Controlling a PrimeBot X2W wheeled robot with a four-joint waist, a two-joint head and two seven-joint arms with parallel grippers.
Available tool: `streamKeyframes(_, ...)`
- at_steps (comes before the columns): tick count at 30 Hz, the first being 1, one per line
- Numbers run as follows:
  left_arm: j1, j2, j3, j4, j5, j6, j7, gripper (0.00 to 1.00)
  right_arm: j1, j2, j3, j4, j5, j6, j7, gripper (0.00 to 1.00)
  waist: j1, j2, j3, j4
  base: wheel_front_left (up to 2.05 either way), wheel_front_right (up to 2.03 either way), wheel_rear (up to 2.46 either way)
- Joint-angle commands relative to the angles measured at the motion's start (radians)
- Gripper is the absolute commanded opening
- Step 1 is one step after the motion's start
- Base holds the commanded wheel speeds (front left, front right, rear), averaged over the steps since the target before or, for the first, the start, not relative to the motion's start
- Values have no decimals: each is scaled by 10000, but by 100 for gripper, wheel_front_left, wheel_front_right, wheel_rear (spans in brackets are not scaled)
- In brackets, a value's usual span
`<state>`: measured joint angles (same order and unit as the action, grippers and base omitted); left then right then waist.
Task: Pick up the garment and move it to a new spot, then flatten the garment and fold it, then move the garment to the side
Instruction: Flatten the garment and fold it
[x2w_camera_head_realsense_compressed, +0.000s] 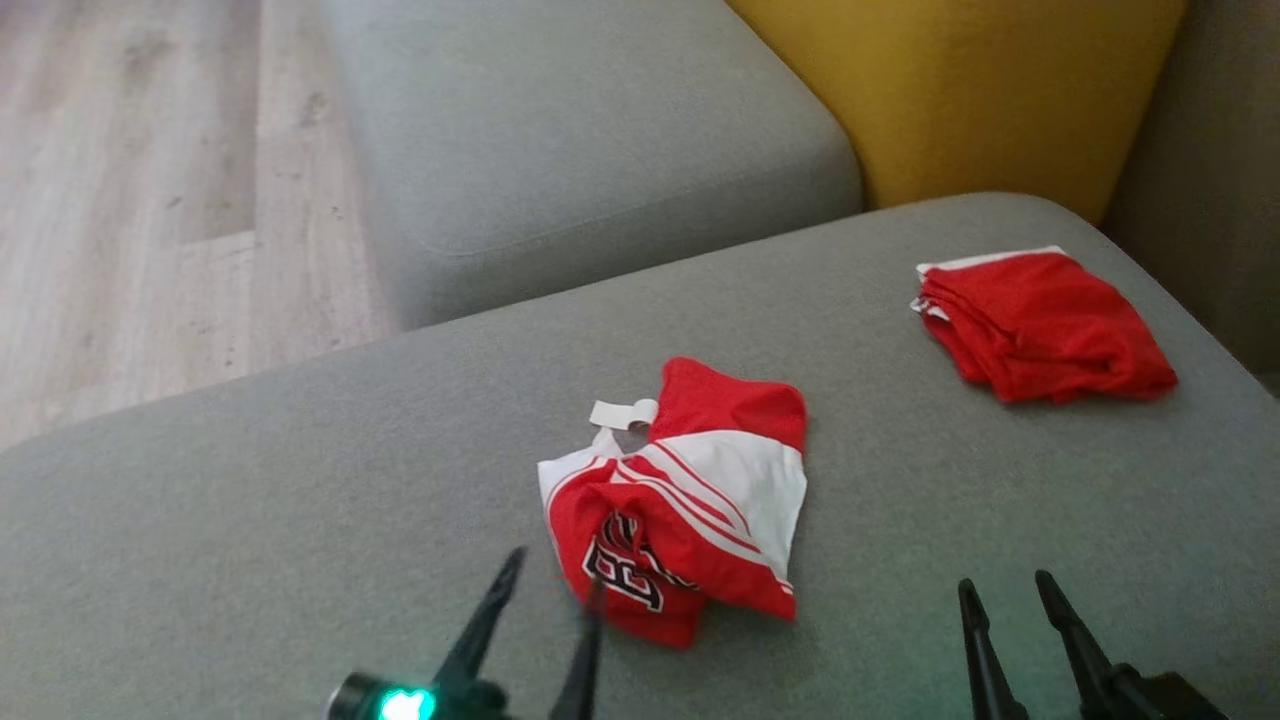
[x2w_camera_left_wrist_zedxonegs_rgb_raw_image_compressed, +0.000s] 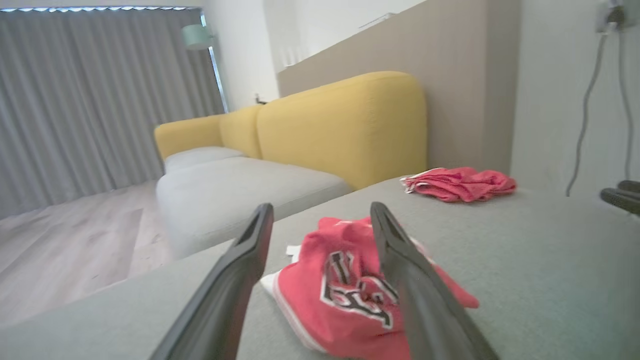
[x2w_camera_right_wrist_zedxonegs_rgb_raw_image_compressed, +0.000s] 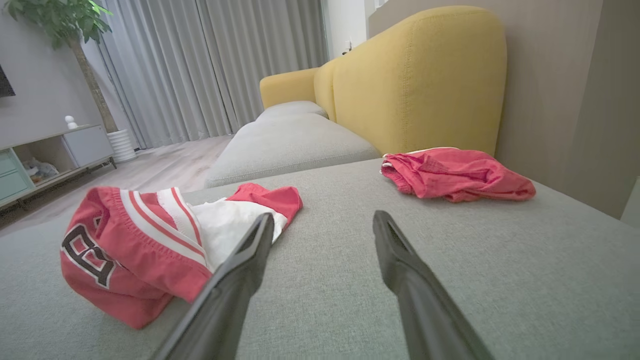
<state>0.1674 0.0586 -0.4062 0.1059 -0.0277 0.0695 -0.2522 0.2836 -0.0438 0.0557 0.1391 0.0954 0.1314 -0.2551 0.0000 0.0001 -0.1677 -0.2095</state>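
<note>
A crumpled red and white garment with black lettering lies on the grey sofa seat. It also appears as a bunched heap in the left wrist view and as the garment at the left of the right wrist view. My left gripper is open just in front of the garment's near left edge, one finger beside the lettering. My right gripper stands open over bare cushion to the garment's right, holding nothing.
A second red garment, roughly folded, lies at the seat's far right corner. A yellow backrest and a wall stand behind it. Another grey cushion lies beyond, with wooden floor to the left.
</note>
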Motion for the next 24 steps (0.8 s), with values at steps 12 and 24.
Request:
streamKeyframes(12, -3073, -83, -2306, 1599, 670, -605, 93, 100, -608, -64, 458, -297, 34, -7, -67, 100, 0, -1, 717, -761, 0, 0, 0)
streamKeyframes(24, -5252, -83, -4213, 3500, 274, 196, 1096, 100, -949, -64, 753, -114, 33, -7, -67, 100, 0, -1, 1092, -1198, 0, 0, 0)
